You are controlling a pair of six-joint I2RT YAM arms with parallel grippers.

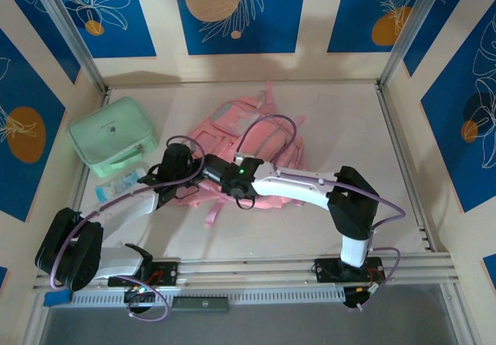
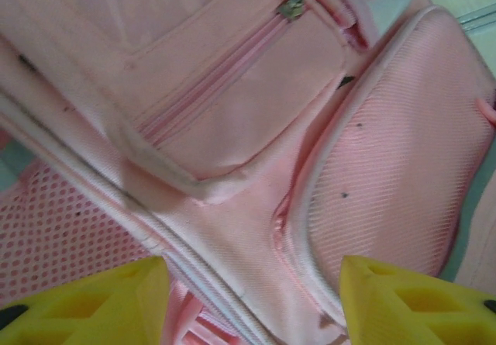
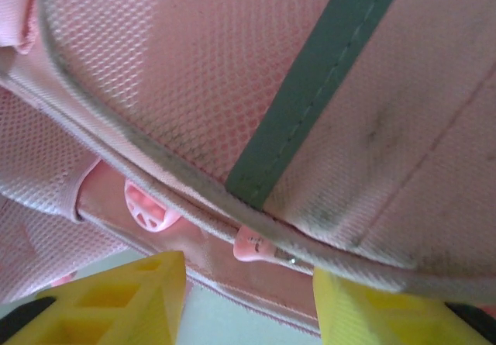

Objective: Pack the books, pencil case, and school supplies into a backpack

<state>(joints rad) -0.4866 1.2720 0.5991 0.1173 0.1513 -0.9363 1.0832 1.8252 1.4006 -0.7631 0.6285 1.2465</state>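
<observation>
Your backpack (image 1: pixel 260 136) lies mid-counter (image 1: pixel 349 128), nearer the far edge. Left tool (image 2: pixel 252 287): jaws apart over a zip pocket. Right tool (image 3: pixel 246 283): jaws apart at a piped seam.

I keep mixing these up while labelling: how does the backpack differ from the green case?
The backpack is pink, while the case is mint green. The backpack is clearly the larger of the two, and the case is much smaller. The backpack sprawls soft with loose straps, whereas the case keeps a boxy shape. The backpack lies in the middle of the table, and the case sits near its left edge. Both rest on the table.
</observation>
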